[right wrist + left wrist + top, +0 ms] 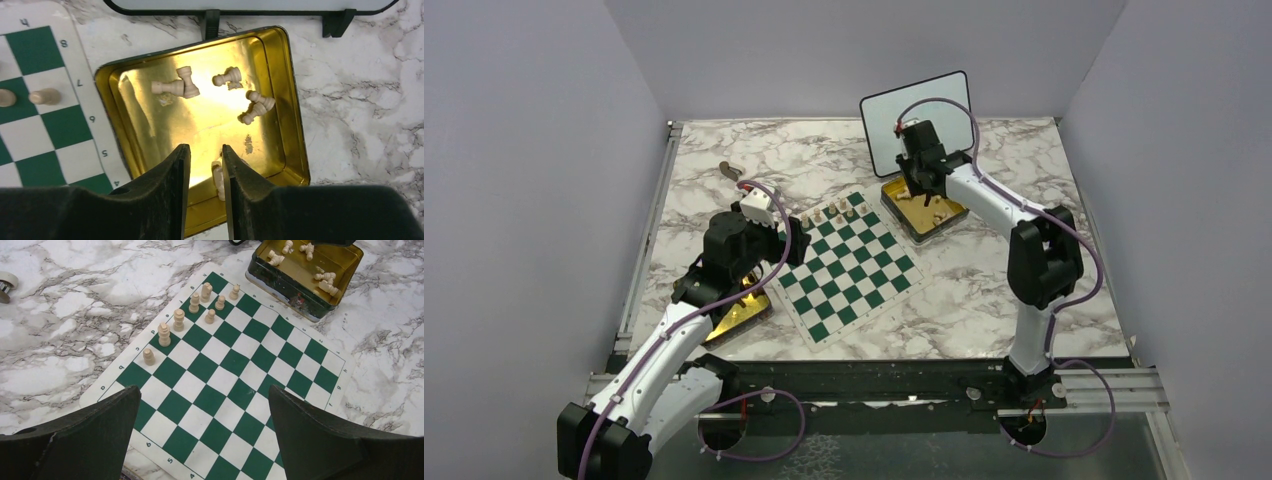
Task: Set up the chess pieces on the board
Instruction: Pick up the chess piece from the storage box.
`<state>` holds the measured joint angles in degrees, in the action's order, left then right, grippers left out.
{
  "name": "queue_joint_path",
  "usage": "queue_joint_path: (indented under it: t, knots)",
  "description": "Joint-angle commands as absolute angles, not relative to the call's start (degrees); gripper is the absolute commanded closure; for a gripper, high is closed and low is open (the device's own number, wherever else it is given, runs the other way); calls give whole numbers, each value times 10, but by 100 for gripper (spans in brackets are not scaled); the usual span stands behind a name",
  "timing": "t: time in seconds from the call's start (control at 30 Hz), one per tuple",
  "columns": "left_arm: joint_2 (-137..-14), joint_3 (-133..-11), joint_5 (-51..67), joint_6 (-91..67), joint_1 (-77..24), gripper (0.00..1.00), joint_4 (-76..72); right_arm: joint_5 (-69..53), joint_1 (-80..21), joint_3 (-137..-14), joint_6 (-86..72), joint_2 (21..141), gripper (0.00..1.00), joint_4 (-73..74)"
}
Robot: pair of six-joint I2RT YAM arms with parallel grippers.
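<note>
The board [849,265] [235,385] lies flat in the middle of the table, green and white. Several pale chess pieces [834,213] [178,320] stand along its far edge. More pale pieces [182,86] lie loose in a gold tin [290,100] [924,212] beside the board's far right corner. My right gripper [205,148] [916,195] is above that tin, jaws narrowly apart, with one lying piece [218,180] below them. My left gripper [203,390] [796,240] hovers wide open over the board's left side, holding nothing.
A small framed whiteboard [916,120] [250,4] stands upright just behind the tin. A second gold tin [739,312] sits under my left arm, at the board's near left. A small brown object [729,170] lies at the far left. Grey walls enclose the table.
</note>
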<state>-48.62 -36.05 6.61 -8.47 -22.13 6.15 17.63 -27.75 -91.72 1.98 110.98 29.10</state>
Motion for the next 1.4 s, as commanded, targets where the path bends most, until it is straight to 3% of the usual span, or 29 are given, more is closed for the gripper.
queue_joint_path:
  t: [0.0, 0.37, 0.87, 1.37]
  knots:
    - [-474, -355, 77, -80, -220, 1, 52, 142, -251, -896, 80, 1100, 66, 231]
    - [-476, -356, 77, -77, -220, 1, 53, 76, -197, -898, 66, 1155, 65, 181]
    - [-481, -355, 83, -80, -221, 1, 50, 210, -195, -913, -101, 1191, 67, 256]
    - [-481, -354, 86, -83, -221, 1, 48, 282, -195, -858, -217, 1189, 70, 208]
